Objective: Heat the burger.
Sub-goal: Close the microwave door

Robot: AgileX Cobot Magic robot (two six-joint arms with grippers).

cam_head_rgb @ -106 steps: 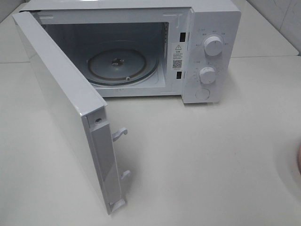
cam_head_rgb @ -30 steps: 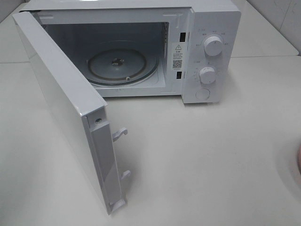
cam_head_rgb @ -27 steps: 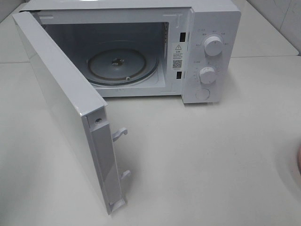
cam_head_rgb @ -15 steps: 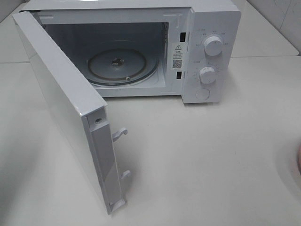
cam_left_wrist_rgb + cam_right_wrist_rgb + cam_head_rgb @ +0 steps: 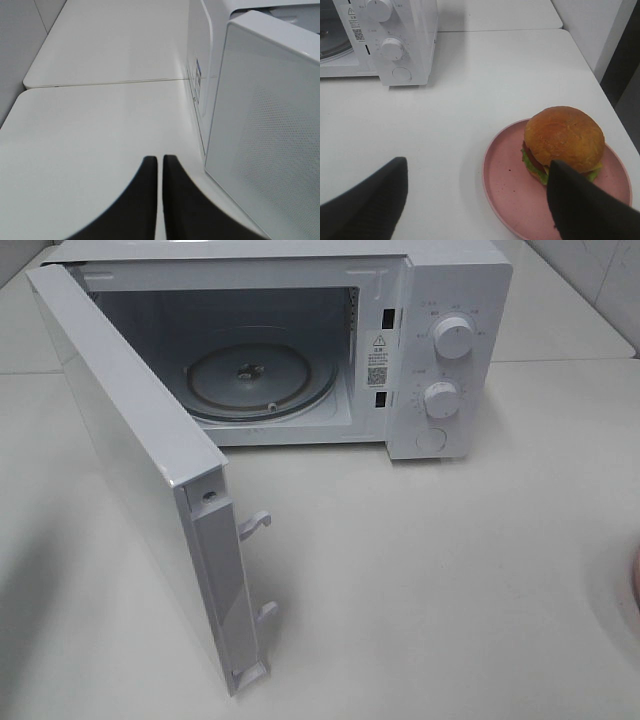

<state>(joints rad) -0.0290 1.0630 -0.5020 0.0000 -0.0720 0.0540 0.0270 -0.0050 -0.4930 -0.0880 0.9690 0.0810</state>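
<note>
The burger, with a golden-brown bun, green lettuce and a dark patty, sits on a pink plate in the right wrist view. My right gripper is open, with its fingers spread wide just short of the plate. Only a sliver of the plate shows at the right edge of the high view; the burger is out of that view. The white microwave stands at the back with its door swung wide open and its glass turntable bare. My left gripper is shut and empty, beside the door's outer face.
The microwave's two knobs and round button face forward on its right panel. The open door juts far out over the table towards the front left. A table seam runs behind the left gripper. A wall borders the table's right side.
A faint shadow has spread over the table at the lower left of the high view. The microwave, its door and the plate have not moved.
</note>
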